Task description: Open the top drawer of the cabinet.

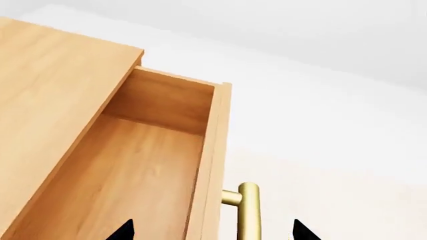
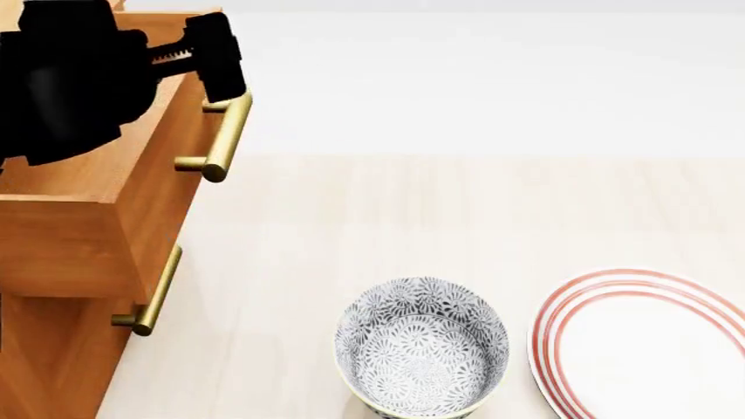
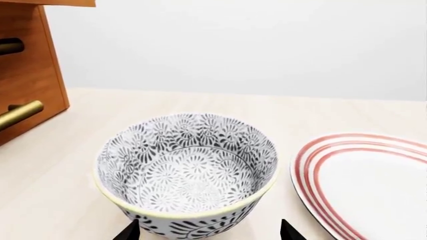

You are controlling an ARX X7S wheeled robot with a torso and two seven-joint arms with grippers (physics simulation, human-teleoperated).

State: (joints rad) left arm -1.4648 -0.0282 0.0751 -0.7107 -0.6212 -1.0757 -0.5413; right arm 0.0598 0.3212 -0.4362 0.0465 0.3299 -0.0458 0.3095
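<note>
The cabinet [image 2: 47,358] stands at the left of the head view. Its top drawer [image 2: 157,179] stands pulled out, and the left wrist view shows its bare wood inside [image 1: 133,170] beside the cabinet top [image 1: 53,90]. The drawer's brass bar handle [image 2: 225,135] [image 1: 247,210] sticks out from the front panel. My left gripper [image 2: 222,87] [image 1: 213,232] is open; the front panel and handle lie between its spread fingertips [image 1: 123,230], not touching them. My right gripper [image 3: 210,232] is open and empty, just in front of a patterned bowl [image 3: 187,170].
The patterned bowl [image 2: 421,345] and a red-rimmed white plate [image 2: 640,340] [image 3: 363,180] sit on the pale table, right of the cabinet. A lower drawer's brass handle [image 2: 149,297] [image 3: 20,114] sticks out below the open drawer. A plain wall stands behind.
</note>
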